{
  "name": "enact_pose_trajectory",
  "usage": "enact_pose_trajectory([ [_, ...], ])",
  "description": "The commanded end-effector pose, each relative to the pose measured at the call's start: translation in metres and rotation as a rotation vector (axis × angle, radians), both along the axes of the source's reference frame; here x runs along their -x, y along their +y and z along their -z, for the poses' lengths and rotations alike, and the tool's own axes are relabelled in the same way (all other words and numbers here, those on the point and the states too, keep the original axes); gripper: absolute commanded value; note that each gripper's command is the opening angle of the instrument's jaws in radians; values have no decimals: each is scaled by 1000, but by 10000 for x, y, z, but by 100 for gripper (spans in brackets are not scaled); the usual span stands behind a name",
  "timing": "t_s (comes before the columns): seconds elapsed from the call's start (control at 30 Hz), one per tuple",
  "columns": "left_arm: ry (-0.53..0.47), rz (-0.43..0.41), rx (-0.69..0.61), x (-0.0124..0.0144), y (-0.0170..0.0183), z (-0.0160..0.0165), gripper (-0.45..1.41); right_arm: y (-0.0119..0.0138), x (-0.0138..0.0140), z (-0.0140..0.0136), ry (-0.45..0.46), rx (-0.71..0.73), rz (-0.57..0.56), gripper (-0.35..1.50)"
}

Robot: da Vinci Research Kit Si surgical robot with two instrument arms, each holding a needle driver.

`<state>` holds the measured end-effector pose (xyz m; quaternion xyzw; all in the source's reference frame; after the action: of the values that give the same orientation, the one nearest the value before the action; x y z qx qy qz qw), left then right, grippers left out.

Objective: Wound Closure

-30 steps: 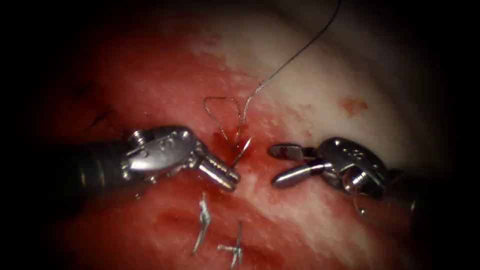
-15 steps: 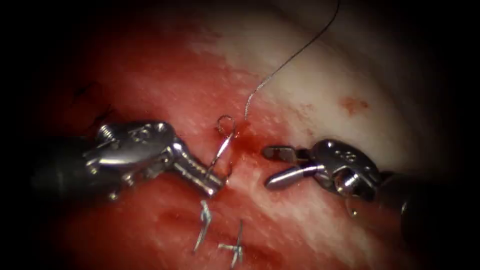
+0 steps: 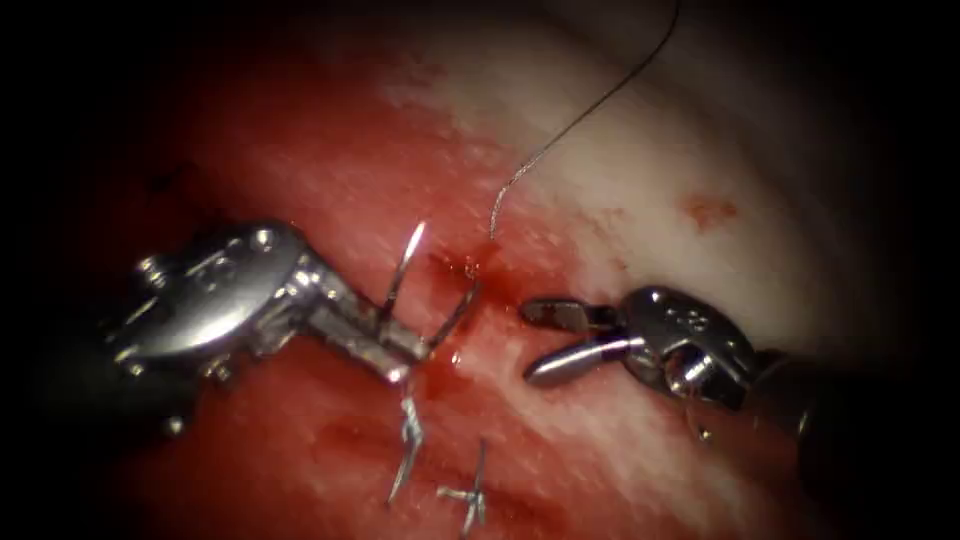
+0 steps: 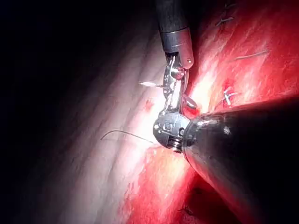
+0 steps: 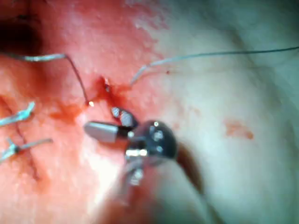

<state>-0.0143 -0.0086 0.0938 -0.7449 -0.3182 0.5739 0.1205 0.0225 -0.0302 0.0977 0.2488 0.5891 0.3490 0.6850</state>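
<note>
The left gripper (image 3: 400, 362) is clamped on the curved needle (image 3: 415, 290) at about the middle of its curve: one arm of the needle rises from the jaws to a bright tip above them, and the other arm slants up and to the right toward the red, wet spot on the tissue (image 3: 640, 180) just above and to the right of the jaws. Whether that end sits in the tissue or lies free on it cannot be told. The right gripper (image 3: 528, 342) stands apart from the needle, to the right of the left gripper, with its two jaws spread and nothing between them; pale tissue shows in the gap between the two tools. The thread (image 3: 590, 105) leaves the red spot above the right gripper's tips, curls up and runs away to the upper right over the pale tissue to the edge of the endoscope view. Just below the left gripper lie knotted stitches with cut ends of thread (image 3: 405, 450), a second one (image 3: 472, 497) slightly to their right. Red fluid (image 3: 340, 180) covers the tissue around and left of the left gripper; right of the thread the tissue is pale.
</note>
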Motion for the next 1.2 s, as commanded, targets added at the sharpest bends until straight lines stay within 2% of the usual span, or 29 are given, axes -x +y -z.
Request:
enact_pose_trajectory([
  [0.03, 18, 9, 48, 5, 4, -6, -45, -2, -8, -7, 2, 0, 2, 131],
  [0.2, 61, 79, 208, 2, 14, -8, -45, -1, -10, -6, 4, 4, -21, 141],
  [0.27, 69, 106, 285, 1, 17, -8, -45, -3, -12, -4, -18, 78, -48, 148],
  [0.37, 81, 130, 342, -2, 23, -6, -45, -7, -15, 2, -18, 163, -60, 146],
  [0.53, 83, 142, 377, -11, 25, 1, -45, -8, -34, 12, -27, 206, -64, 143],
  [0.77, 87, 146, 390, -21, 21, 13, -45, -6, -60, 9, -45, 207, -78, 133],
  [1.03, 91, 147, 396, -27, 13, 26, -45, 3, -50, -6, -96, 208, -108, 131],
  [1.2, 97, 151, 396, -25, 12, 28, -45, -3, -62, -12, -84, 213, -89, 126],
])
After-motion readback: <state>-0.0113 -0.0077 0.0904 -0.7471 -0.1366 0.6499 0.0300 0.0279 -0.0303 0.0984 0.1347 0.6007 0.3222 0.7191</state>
